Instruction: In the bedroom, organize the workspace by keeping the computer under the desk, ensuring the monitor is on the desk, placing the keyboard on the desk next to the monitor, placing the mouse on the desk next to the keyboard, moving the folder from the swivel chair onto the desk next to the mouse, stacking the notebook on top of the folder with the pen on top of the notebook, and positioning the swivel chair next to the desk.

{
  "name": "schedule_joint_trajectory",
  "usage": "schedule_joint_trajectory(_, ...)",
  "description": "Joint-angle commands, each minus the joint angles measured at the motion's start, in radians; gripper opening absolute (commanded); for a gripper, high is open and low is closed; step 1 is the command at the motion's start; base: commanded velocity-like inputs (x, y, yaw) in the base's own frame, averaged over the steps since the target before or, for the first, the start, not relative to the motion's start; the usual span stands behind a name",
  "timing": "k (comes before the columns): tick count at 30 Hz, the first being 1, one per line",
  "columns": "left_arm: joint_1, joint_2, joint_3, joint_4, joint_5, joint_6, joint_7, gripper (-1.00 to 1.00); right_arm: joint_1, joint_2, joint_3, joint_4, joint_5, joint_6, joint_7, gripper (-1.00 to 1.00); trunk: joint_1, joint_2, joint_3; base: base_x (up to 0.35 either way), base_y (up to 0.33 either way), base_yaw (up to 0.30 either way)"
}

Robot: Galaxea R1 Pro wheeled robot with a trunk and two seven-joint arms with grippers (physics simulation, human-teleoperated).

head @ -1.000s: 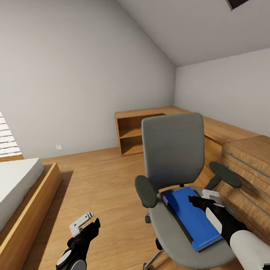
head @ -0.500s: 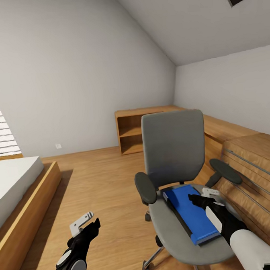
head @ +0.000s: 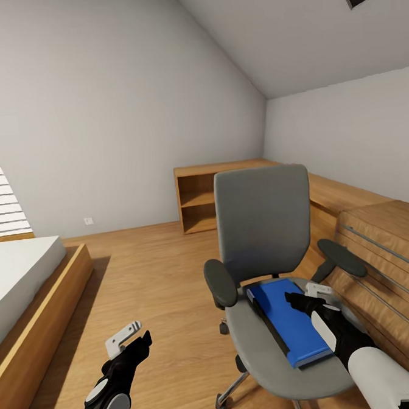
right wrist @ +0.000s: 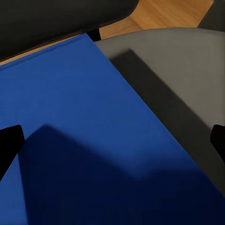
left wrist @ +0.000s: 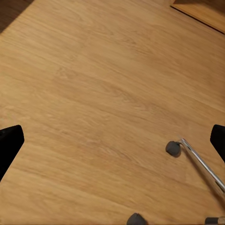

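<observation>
No writing or brand could be read anywhere. At the left edge lay one bed [head: 21, 290]. At lower left, the left gripper [head: 133, 339] hung over bare floor [head: 154, 275], fingers spread. Centre right stood one swivel chair [head: 264, 225], one blue folder [head: 289, 320] flat on its seat. The right gripper [head: 304, 299] hovered spread just above the folder, one low wooden cabinet [head: 378, 241] at right.

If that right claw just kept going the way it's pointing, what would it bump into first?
Most likely the blue folder lying on the swivel chair seat: the right gripper hangs open just above it, fingers aimed at its cover. How far above is hard to judge.
</observation>
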Motion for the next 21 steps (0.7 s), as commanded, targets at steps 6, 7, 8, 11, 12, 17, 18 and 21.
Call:
schedule_joint_trajectory(6,-0.001,0.001,-0.002,0.000,0.004,0.004,0.006,1.00,0.001,0.000,0.002,0.033,-0.011,0.005,-0.004,1.00,0.000,0.000,-0.001,0.000,0.000,0.000)
schedule_joint_trajectory(7,-0.001,0.001,-0.002,0.000,0.005,0.004,0.006,1.00,0.001,0.000,0.002,0.033,-0.011,0.004,-0.004,1.00,0.000,0.000,-0.001,0.000,0.000,0.000)
schedule_joint_trajectory(8,-0.001,0.001,-0.002,0.000,0.005,0.004,0.006,1.00,0.001,0.000,0.002,0.033,-0.011,0.004,-0.003,1.00,0.000,0.000,-0.001,0.000,0.000,0.000)
schedule_joint_trajectory(11,-0.001,0.001,-0.002,0.000,0.005,0.004,0.006,1.00,0.001,0.000,0.002,0.033,-0.011,0.003,-0.003,1.00,0.000,0.000,-0.001,0.000,0.000,0.000)
schedule_joint_trajectory(12,-0.001,0.001,-0.002,0.001,0.005,0.004,0.006,1.00,0.001,0.000,0.002,0.033,-0.011,0.003,-0.003,1.00,0.000,0.000,-0.001,0.000,0.000,0.000)
schedule_joint_trajectory(17,-0.001,0.001,-0.002,0.001,0.005,0.004,0.006,1.00,0.001,0.000,0.002,0.033,-0.011,0.004,-0.003,1.00,0.000,0.000,-0.001,0.000,0.000,0.000)
schedule_joint_trajectory(18,-0.001,0.001,-0.002,0.001,0.005,0.004,0.006,1.00,0.001,0.000,0.002,0.033,-0.011,0.004,-0.003,1.00,0.000,0.000,-0.001,0.000,0.000,0.000)
schedule_joint_trajectory(21,-0.001,0.001,-0.002,0.001,0.005,0.004,0.006,1.00,0.001,0.001,0.002,0.033,-0.011,0.005,-0.003,1.00,0.000,0.000,-0.001,0.000,0.000,0.000)
